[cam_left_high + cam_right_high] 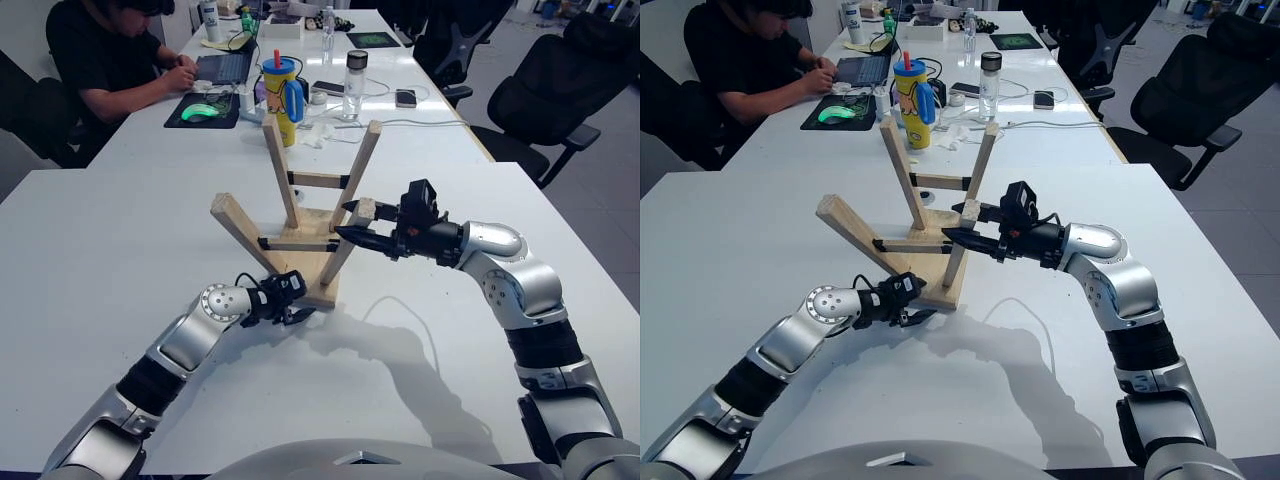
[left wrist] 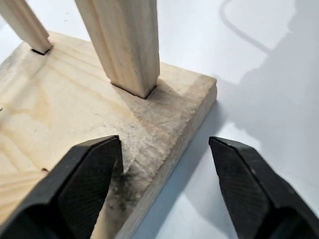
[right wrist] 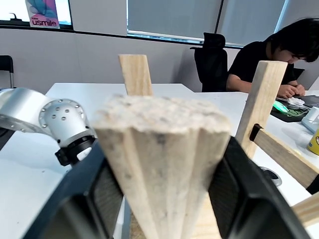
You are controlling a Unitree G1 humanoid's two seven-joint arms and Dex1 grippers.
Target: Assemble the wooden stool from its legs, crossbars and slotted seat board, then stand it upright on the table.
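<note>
Stool [image 1: 305,225] is looking assembled, lying seat-down on table [image 1: 120,260]. Right gripper [image 1: 351,220] is clamping a leg [image 3: 164,149] end. Left gripper [image 1: 297,303] is straddling seat board [image 2: 75,109] edge, jaws apart; flipping upright is remaining.

You are in an open-plan office. White worktops [image 1: 100,260] run end to end down the room, with black swivel chairs [image 1: 560,90] drawn up along one side. At the far worktop a person [image 1: 110,50] sits at a laptop [image 1: 222,68], near a green mouse [image 1: 203,111] on a black pad, a phone [image 1: 405,98], a bottle [image 1: 354,85] and a yellow cup [image 1: 281,98]. A band of windows [image 3: 169,17] lines the back wall.
</note>
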